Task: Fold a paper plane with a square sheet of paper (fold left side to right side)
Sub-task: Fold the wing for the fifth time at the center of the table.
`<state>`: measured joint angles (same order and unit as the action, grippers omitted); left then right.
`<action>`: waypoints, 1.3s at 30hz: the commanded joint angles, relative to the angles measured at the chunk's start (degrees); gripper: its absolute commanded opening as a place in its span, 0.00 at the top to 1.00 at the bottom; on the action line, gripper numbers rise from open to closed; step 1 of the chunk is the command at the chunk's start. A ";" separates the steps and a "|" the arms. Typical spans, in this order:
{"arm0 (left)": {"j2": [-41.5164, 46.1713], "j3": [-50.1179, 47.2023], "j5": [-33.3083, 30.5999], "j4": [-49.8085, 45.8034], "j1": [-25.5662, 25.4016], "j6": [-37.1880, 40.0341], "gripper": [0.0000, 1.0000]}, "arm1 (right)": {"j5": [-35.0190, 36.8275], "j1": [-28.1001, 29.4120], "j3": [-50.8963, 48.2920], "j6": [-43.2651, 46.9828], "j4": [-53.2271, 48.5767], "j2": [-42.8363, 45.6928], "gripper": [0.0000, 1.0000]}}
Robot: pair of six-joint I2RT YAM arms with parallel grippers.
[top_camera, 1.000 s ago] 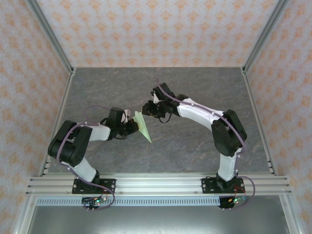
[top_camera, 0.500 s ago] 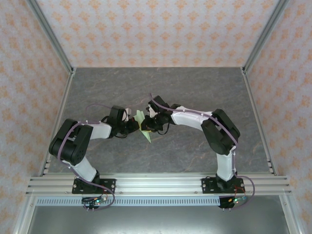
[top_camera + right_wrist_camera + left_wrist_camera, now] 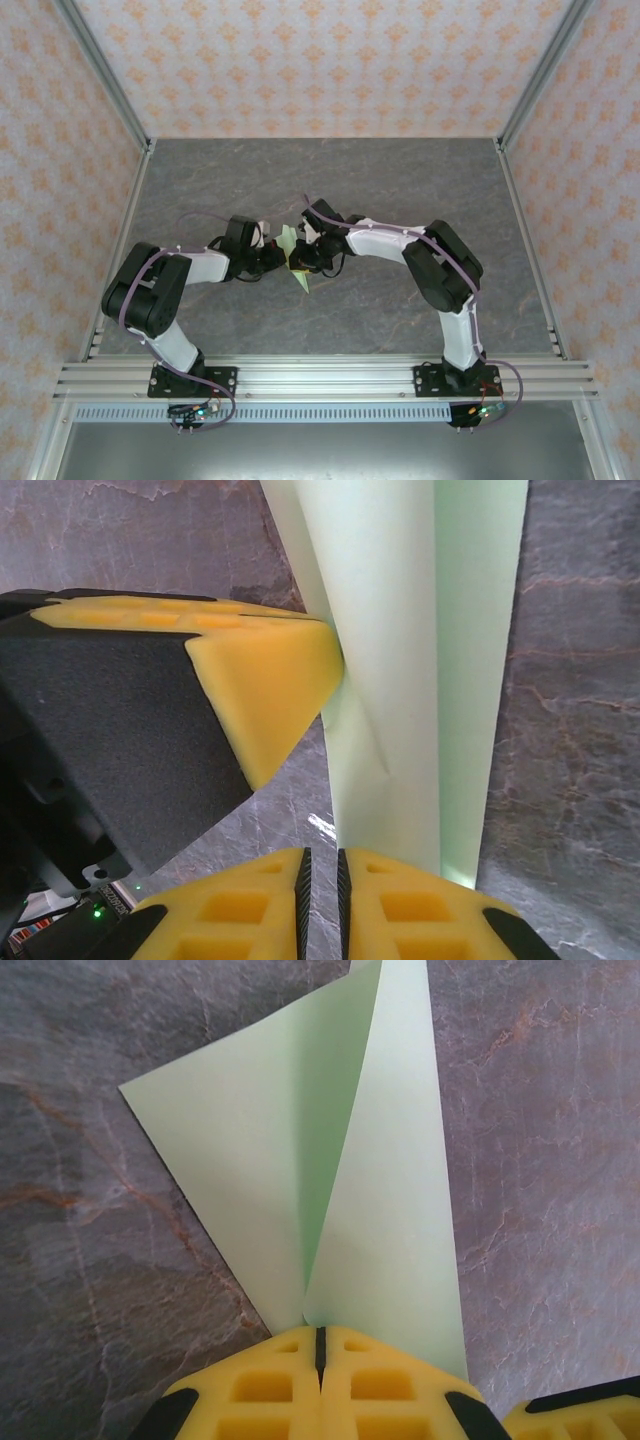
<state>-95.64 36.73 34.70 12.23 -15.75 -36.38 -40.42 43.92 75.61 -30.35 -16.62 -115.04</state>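
Note:
The square sheet of paper [image 3: 289, 241] is pale green and folded into a narrow pointed shape, held up off the table with its tip [image 3: 304, 284] pointing toward the near edge. My left gripper [image 3: 277, 258] is shut on it: in the left wrist view the paper [image 3: 390, 1180] rises from the closed jaw tips [image 3: 320, 1332] as two flaps around a crease. My right gripper [image 3: 301, 262] sits right against the paper from the other side. Its jaws [image 3: 320, 858] stand a narrow slit apart with bare table showing between them. The paper [image 3: 400, 680] runs past its right finger [image 3: 410, 900].
The left gripper's yellow finger [image 3: 265, 670] and dark body crowd the left of the right wrist view. Grey marbled tabletop [image 3: 400, 180] surrounds both arms, bounded by aluminium posts and patterned walls [image 3: 320, 60]. A rail [image 3: 320, 380] runs along the near edge.
The right arm moved down and toward the near edge until its gripper met the paper beside the left gripper, and its jaws narrowed. The left gripper kept its hold; the paper tilted slightly.

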 commanded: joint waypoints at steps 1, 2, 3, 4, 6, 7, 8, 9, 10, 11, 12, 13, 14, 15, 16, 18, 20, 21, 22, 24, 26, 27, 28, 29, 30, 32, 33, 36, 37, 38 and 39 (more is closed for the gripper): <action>-0.88 1.08 -1.52 -2.09 -0.07 0.53 1.00 | -0.42 0.20 -1.25 -0.27 3.22 -0.95 0.81; -0.94 1.15 -1.48 -2.14 -0.07 0.48 1.00 | -0.51 0.20 -1.62 -0.57 3.81 -0.97 0.81; -0.95 1.27 -1.48 -2.07 -0.07 0.43 1.00 | -0.57 0.20 -1.85 -0.91 4.49 -1.06 0.81; -0.96 1.37 -1.41 -2.03 -0.07 0.43 1.00 | -0.59 0.20 -2.18 -1.26 5.11 -1.15 0.81; -0.88 1.47 -1.39 -2.04 -0.03 0.35 1.00 | -0.51 0.20 -2.52 -1.55 5.87 -1.28 0.81; -0.88 1.61 -1.30 -2.21 -0.06 0.35 1.00 | -0.43 0.20 -2.63 -1.65 6.19 -1.40 0.81; -0.89 1.63 -1.30 -2.22 -0.07 0.35 1.00 | -0.32 0.17 -2.75 -1.73 6.56 -1.52 0.81; -0.89 1.73 -1.30 -2.36 -0.07 0.35 1.00 | -0.24 0.20 -2.98 -1.92 6.86 -1.66 0.81; -0.95 1.84 -1.34 -2.30 -0.07 0.35 1.00 | -0.30 0.20 -3.07 -1.99 7.21 -1.79 0.81; -0.91 1.88 -1.30 -2.35 -0.06 0.35 1.00 | -0.27 0.19 -3.25 -2.24 7.53 -1.87 0.81; -0.88 1.96 -1.30 -2.34 -0.07 0.35 1.00 | -0.28 0.20 -3.41 -2.44 7.94 -2.01 0.81; -0.94 2.07 -1.30 -2.40 -0.07 0.35 1.00 | -0.35 0.20 -3.65 -2.59 8.30 -2.09 0.81; -1.03 2.12 -1.30 -2.39 -0.07 0.35 1.00 | -0.32 0.20 -3.83 -2.77 8.64 -2.11 0.81; -1.00 2.20 -1.34 -2.46 -0.07 0.39 1.00 | -0.39 0.20 -4.02 -2.96 8.97 -2.22 0.81; -1.05 2.28 -1.30 -2.48 -0.07 0.35 1.00 | -0.43 0.19 -4.27 -3.13 9.32 -2.37 0.81; -1.24 2.55 -1.30 -2.48 -0.07 0.26 1.00 | -0.44 0.19 -4.55 -3.48 9.83 -2.50 0.81; -1.35 2.81 -1.30 -2.52 -0.07 0.14 1.00 | -0.36 0.20 -4.82 -3.64 10.25 -2.55 0.81; -1.43 2.89 -1.30 -2.56 -0.07 0.13 1.00 | -0.36 0.20 -4.86 -3.74 10.37 -2.64 0.81; -1.47 3.04 -1.30 -2.60 -0.07 0.09 1.00 | -0.27 0.19 -4.95 -3.80 10.54 -2.76 0.81; -1.57 3.26 -1.35 -2.56 -0.03 0.08 1.00 | -0.36 0.20 -5.12 -3.94 10.74 -3.01 0.81; -1.70 3.43 -1.30 -2.63 -0.07 0.01 1.00 | -0.42 0.18 -5.29 -4.02 10.82 -3.11 0.81; -1.67 3.41 -1.39 -2.70 -0.07 -0.05 1.00 | -0.35 0.20 -5.37 -4.02 10.76 -3.17 0.81; -1.75 3.52 -1.47 -2.65 -0.07 -0.01 1.00 | -0.19 0.20 -5.39 -3.97 10.60 -3.17 0.81; -1.84 3.59 -1.49 -2.73 -0.07 -0.01 1.00 | -0.14 0.20 -5.39 -3.95 10.21 -3.23 0.81; -1.90 3.67 -1.49 -2.74 -0.07 -0.01 1.00 | 0.07 0.20 -5.39 -3.72 9.59 -3.33 0.82; -2.09 3.92 -1.56 -2.79 -0.07 -0.01 1.00 | 0.66 0.20 -5.37 -3.45 8.22 -3.43 0.82; -2.18 4.07 -1.62 -2.82 -0.07 -0.01 1.00 | 0.94 0.20 -5.39 -3.33 7.30 -3.42 0.82; -2.64 4.57 -1.61 -2.91 -0.07 0.07 1.00 | 2.07 0.20 -5.55 -2.81 4.52 -3.50 0.83; -2.77 4.79 -1.65 -3.02 -0.07 0.12 1.00 | 2.58 0.20 -5.72 -2.70 3.53 -3.52 0.85; -2.80 4.86 -1.70 -3.18 -0.07 0.23 1.00 | 3.14 0.22 -5.81 -2.65 2.51 -3.61 0.86; -2.63 4.93 -1.97 -3.48 -0.07 0.37 1.00 | 3.56 0.20 -6.00 -2.61 1.81 -3.61 0.87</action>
<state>-97.41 40.03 34.15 9.76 -15.75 -36.51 -39.79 43.90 71.35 -33.71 -8.16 -116.97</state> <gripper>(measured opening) 0.034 0.135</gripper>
